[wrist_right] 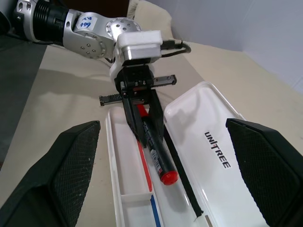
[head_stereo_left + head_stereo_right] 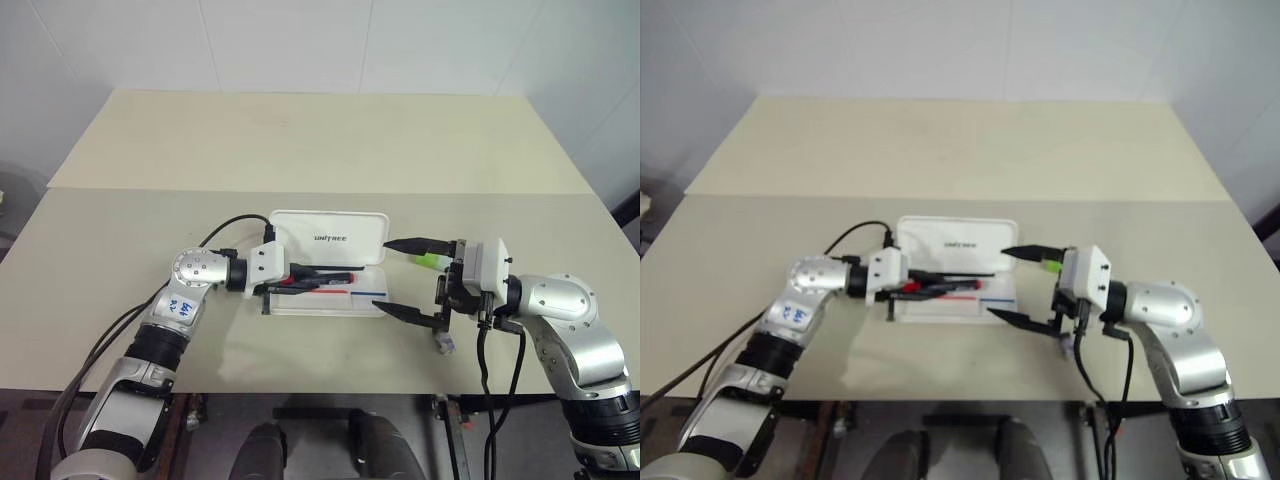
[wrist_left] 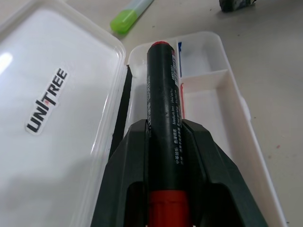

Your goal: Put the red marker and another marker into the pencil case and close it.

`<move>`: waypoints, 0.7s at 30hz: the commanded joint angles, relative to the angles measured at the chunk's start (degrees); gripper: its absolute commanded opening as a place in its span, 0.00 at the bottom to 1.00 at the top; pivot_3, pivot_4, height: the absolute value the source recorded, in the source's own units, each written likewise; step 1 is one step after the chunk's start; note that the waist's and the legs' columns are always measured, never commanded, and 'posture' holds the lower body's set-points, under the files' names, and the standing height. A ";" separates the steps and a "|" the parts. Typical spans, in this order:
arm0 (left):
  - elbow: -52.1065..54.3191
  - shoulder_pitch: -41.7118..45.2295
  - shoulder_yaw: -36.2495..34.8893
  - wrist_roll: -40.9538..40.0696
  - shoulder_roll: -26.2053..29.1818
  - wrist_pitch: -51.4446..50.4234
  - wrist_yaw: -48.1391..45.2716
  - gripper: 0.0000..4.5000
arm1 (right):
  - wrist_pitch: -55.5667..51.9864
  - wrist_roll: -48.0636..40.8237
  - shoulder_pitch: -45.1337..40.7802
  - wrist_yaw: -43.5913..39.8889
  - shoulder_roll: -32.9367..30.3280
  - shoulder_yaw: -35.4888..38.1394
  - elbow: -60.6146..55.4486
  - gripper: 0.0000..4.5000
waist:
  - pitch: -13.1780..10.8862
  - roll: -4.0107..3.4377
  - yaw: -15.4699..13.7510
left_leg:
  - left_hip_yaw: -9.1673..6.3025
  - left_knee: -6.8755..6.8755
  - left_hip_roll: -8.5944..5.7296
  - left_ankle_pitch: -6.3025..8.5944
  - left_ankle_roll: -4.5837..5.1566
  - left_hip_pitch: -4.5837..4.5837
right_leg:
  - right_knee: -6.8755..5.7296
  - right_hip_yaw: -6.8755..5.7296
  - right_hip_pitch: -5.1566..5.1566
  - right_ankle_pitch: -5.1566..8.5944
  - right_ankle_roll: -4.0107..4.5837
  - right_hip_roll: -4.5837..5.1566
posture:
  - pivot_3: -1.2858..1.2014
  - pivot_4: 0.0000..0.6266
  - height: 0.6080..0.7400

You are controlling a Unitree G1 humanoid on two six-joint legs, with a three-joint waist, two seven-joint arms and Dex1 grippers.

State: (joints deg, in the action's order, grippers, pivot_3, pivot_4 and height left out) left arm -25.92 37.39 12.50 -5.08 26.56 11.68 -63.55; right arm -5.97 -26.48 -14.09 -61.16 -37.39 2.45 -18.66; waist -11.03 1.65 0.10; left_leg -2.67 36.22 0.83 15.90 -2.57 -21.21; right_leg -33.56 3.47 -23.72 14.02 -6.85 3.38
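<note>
Red marker [image 3: 164, 118] clamped between left pincer [image 3: 163, 142] fingers

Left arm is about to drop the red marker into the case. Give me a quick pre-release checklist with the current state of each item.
1. Pencil case open, lid laid flat: ok.
2. Red marker clamped in the left gripper: ok.
3. Marker lined up along the tray and over it: ok.
4. Marker touching the tray floor: cannot tell.
5. Right gripper open, beside the case's end, off the tray: ok.
6. Green marker in the case: not ok, it lies on the table beyond the case's end.
</note>
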 commanded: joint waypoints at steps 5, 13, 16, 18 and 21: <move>-6.49 4.69 0.25 3.16 -2.53 2.91 2.41 0.43 | -0.80 -1.24 2.04 3.15 -0.91 3.12 -4.89 1.00 | -0.01 0.02 0.05 | -0.01 0.03 -0.02 0.00 0.00 -0.01 | 0.02 0.01 0.02 -0.01 -0.03 0.02 | 0.52 0.24 1.00; -5.77 4.66 -0.27 2.23 -4.60 3.30 1.74 0.99 | -0.68 -1.14 1.97 3.50 -0.93 3.05 -4.65 1.00 | -0.01 0.02 0.06 | -0.02 0.01 -0.01 0.01 0.01 0.00 | 0.01 0.00 0.02 -0.01 -0.05 0.00 | 0.52 0.24 1.00; -2.46 2.77 -1.01 -0.54 -4.60 1.23 -0.47 0.99 | -1.34 -1.88 0.98 3.44 -0.70 3.26 -3.25 1.00 | -0.01 0.02 0.07 | -0.02 0.01 -0.01 0.02 0.03 -0.02 | 0.01 0.01 0.02 0.01 -0.08 0.01 | 0.52 0.24 1.00; -1.18 1.95 -1.28 -1.22 -4.39 0.79 -0.82 0.99 | -2.06 -3.03 0.14 3.60 -0.29 3.89 -1.92 1.00 | -0.01 0.02 0.11 | -0.01 0.01 -0.01 0.03 0.05 -0.01 | 0.01 0.01 0.02 0.02 -0.09 0.01 | 0.52 0.24 1.00; -0.38 1.16 -1.82 -1.36 -4.06 0.73 -0.64 0.99 | -2.69 -4.05 -1.13 2.87 -0.51 4.65 1.14 1.00 | -0.01 0.02 0.05 | -0.02 0.03 -0.01 0.03 0.06 -0.01 | -0.01 0.01 0.02 0.02 -0.09 0.01 | 0.52 0.24 1.00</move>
State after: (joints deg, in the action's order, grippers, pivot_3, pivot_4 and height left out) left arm -28.83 38.53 11.63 -4.97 22.52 12.37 -64.00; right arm -8.69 -29.00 -14.43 -58.12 -37.65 5.08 -17.91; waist -11.05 1.68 0.15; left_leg -2.69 36.27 0.82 15.93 -2.51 -21.21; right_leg -33.59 3.48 -23.70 14.04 -6.93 3.39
